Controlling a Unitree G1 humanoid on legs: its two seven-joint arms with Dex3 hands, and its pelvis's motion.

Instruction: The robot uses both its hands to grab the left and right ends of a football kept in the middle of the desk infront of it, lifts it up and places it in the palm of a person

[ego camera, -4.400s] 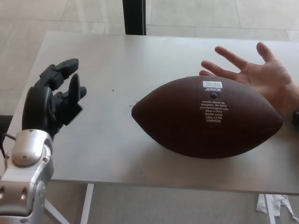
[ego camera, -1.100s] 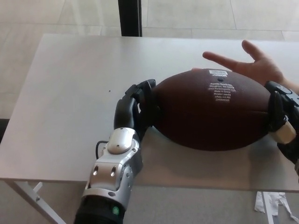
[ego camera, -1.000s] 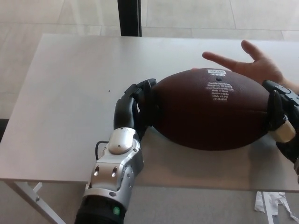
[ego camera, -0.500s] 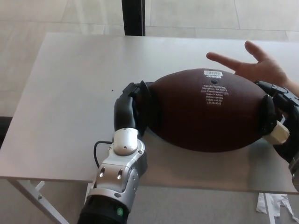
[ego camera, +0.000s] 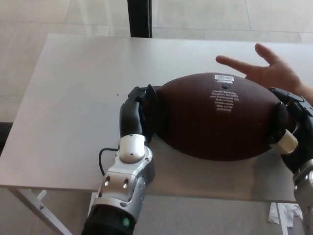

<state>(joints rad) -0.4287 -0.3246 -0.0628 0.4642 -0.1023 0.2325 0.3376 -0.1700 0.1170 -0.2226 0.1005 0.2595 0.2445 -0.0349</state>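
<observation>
A brown football (ego camera: pixel 217 117) with white print and a barcode label fills the middle right of the head view, over the pale desk (ego camera: pixel 78 93). My left hand (ego camera: pixel 139 115) presses against its left end, fingers curled around the tip. My right hand (ego camera: pixel 288 132) clasps its right end, thumb and fingers wrapped on the leather. Whether the ball still touches the desk I cannot tell. A person's open palm (ego camera: pixel 266 71) lies face up just behind the ball's far right side.
A dark vertical post (ego camera: pixel 140 18) stands behind the desk's far edge. The desk's front edge runs close under the ball. Crumpled white paper (ego camera: pixel 283 215) lies on the floor at the lower right.
Since 4.4 s ago both hands have closed in on the ball's ends. In the last half second my right hand has wrapped further around the right end; the ball has barely shifted.
</observation>
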